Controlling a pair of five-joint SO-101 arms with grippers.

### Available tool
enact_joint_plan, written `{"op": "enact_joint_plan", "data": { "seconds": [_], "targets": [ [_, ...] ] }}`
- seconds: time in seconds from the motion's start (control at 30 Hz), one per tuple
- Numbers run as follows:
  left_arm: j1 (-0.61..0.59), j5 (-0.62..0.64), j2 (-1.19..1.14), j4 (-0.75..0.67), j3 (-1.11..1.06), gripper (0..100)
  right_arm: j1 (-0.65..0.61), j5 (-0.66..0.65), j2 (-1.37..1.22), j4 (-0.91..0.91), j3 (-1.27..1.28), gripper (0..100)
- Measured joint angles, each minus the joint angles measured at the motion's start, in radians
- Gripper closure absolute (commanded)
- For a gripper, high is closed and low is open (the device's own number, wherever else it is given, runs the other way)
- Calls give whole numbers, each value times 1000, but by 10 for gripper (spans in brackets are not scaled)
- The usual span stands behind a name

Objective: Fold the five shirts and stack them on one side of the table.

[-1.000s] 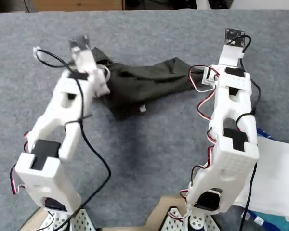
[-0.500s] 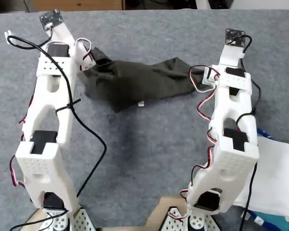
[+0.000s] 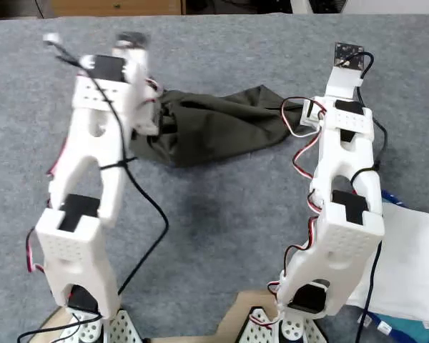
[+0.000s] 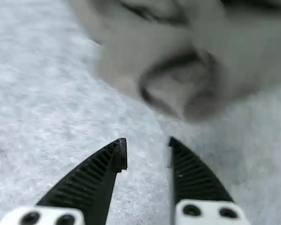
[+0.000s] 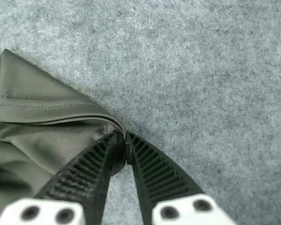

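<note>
From above, a grey felt-like surface (image 3: pixel 222 229) carries a crumpled dark olive-green cloth shirt (image 3: pixel 214 125), which lies across its far middle between the ends of the two arms. The white left arm (image 3: pixel 93 143) has its wrist over the shirt's left end. The white right arm (image 3: pixel 343 164) stretches forward with its end at the shirt's right end. At the near right corner, beside the right arm's base, lies a flat white folded cloth (image 3: pixel 415 264) with a blue cloth edge (image 3: pixel 407 329) showing under it.

In the left wrist view, the left arm's black ribbed jaws are spread apart with nothing between them. They hang over the bare grey surface (image 4: pixel 37 93), and the shirt (image 4: pixel 178 61) is a blurred mass just beyond their tips.

In the right wrist view, the right arm's black jaws are pressed together, pinching a folded, stitched edge of the shirt (image 5: pixel 42 126). The cloth spreads away to one side, and grey surface (image 5: pixel 201 70) lies on the other.
</note>
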State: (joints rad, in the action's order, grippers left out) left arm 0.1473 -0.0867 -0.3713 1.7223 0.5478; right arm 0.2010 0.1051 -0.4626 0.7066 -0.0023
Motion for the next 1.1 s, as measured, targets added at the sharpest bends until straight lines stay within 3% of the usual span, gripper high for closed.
{"op": "enact_joint_plan", "data": {
  "seconds": [0.13, 0.43, 0.67, 0.9, 1.1],
  "targets": [
    [69, 3, 0, -66, -107, 917, 0, 0, 0, 0, 0, 993],
    [176, 81, 0, -463, -465, 917, 0, 0, 0, 0, 0, 993],
    [157, 127, 0, -655, -525, 982, 0, 0, 0, 0, 0, 993],
    [20, 298, 52, -559, -307, 981, -3, 0, 0, 21, 0, 993],
    [6, 327, 114, -362, -69, 981, -9, -78, 106, 262, -37, 993]
  ]
}}
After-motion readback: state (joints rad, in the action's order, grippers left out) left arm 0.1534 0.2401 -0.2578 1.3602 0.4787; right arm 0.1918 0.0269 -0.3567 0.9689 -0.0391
